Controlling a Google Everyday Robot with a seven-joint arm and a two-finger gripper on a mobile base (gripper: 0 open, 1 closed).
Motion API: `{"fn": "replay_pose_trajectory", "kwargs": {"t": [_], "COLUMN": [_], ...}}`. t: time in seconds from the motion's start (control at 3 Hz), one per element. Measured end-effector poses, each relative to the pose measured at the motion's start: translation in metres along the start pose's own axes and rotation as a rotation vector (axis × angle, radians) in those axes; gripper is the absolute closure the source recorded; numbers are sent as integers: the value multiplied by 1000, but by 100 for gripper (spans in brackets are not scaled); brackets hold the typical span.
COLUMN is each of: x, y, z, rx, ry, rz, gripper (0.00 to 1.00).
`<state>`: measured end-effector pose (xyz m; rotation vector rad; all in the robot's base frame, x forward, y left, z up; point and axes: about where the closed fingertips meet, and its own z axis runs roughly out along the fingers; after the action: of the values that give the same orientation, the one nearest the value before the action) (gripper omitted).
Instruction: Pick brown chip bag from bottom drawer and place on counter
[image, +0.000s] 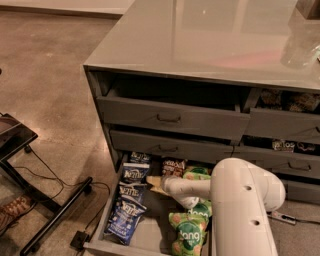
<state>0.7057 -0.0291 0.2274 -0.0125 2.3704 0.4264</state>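
The bottom drawer (148, 237) is pulled open at the foot of the cabinet. The brown chip bag (172, 167) stands at the drawer's back, in the middle, only partly visible. My gripper (154, 183) reaches in from the right on a white arm (240, 200). Its tip sits low in the drawer, just in front of and slightly left of the brown bag, between the blue and green bags. The glossy grey counter (200, 35) tops the cabinet.
Several dark blue Kettle bags (126, 199) fill the drawer's left side and green dang bags (189, 231) the right. Two drawers with small handles (169, 119) sit above. A black stand (50, 215) and cables lie on the floor at left.
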Motion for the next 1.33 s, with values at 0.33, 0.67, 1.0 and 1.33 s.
{"fn": "replay_pose_trajectory", "kwargs": {"t": [0.33,0.67,1.0,1.33], "x": [8,15,15,8], "y": [-5,-14,-24,-39], "z": [21,39,52,57], "rx": [8,23,53,91], "ry": [16,25,14,-8], "rz": [14,30,27,26], "gripper": [0,0,0,0]}}
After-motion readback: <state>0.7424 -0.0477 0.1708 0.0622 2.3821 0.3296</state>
